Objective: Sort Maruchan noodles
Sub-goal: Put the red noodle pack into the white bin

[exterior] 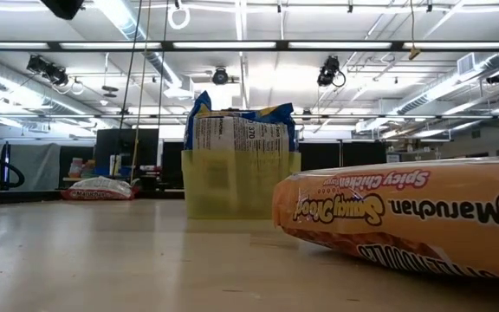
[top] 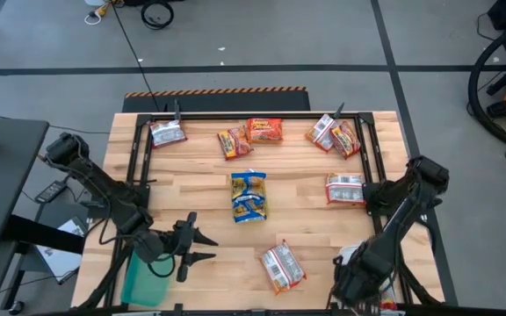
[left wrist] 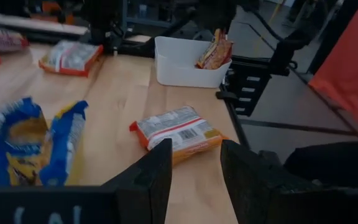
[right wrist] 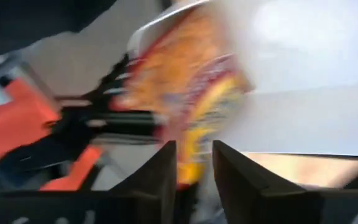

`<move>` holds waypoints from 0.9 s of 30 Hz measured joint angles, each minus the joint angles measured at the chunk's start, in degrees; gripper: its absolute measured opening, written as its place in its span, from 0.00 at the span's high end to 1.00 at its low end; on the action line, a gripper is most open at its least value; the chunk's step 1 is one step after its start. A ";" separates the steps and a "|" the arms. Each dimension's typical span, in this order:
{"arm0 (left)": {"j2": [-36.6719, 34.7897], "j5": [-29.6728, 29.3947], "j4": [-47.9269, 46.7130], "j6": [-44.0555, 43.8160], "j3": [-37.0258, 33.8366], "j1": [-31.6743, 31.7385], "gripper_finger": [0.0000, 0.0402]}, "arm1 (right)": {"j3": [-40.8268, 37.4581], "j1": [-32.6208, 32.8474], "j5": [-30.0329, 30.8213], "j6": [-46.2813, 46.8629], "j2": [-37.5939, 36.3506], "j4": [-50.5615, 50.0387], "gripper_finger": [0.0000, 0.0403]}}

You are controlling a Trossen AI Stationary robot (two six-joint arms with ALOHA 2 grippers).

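At the table's near right corner, an orange packet (right wrist: pixel 188 99) is being released between the right gripper's (right wrist: pixel 193 163) parting jaws into the white tray (left wrist: pixel 185 62), while the left gripper (top: pixel 202 247) is being held with jaws apart and empty, and seven packets are still lying unsorted.

An orange packet (exterior: pixel 405 221), seen upside down in the low view, reads "Maruchan", "Spicy Chicken" and "Soup". Other packets' print is too small to read.

Flat shiny Maruchan noodle packets (top: pixel 249 195), orange-red and silver-white, lie scattered across the wooden tabletop.
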 joint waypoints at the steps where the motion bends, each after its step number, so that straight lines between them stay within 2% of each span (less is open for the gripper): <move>1: 0.00 -0.03 0.06 1.98 -0.02 0.01 0.65 | 0.00 -0.82 2.50 -2.24 -1.44 -2.48 0.71; 3: 0.00 -0.06 0.52 5.80 -0.44 0.58 0.65 | 0.04 -2.87 11.71 -7.65 -4.56 -8.13 0.68; 5: 0.00 0.14 1.30 7.68 -1.29 2.17 0.65 | 0.04 -6.22 23.99 -12.59 -7.23 -14.34 0.66; 8: 0.00 0.10 1.97 7.87 -2.23 5.27 0.65 | 0.04 -14.23 39.95 -18.62 -11.11 -19.48 0.63; 11: 0.00 1.56 1.65 7.87 -2.27 8.33 0.65 | -1.09 -24.44 49.13 -26.99 -14.58 -18.87 0.60; 14: -0.01 3.78 1.68 8.70 -2.27 11.26 0.65 | -5.04 -35.96 51.52 -36.74 -17.41 -15.53 0.54; 18: -1.37 11.36 1.53 15.33 -2.29 13.88 0.65 | -11.45 -51.81 56.44 -45.34 -19.47 -12.33 0.46; 22: -5.96 12.93 -3.98 18.98 -2.29 15.52 0.65 | -15.44 -66.56 59.29 -46.23 -19.45 -11.85 0.40; 27: -16.35 12.58 -13.89 19.66 -2.29 18.88 0.65 | -17.58 -79.16 55.12 -45.53 -19.38 -8.99 0.36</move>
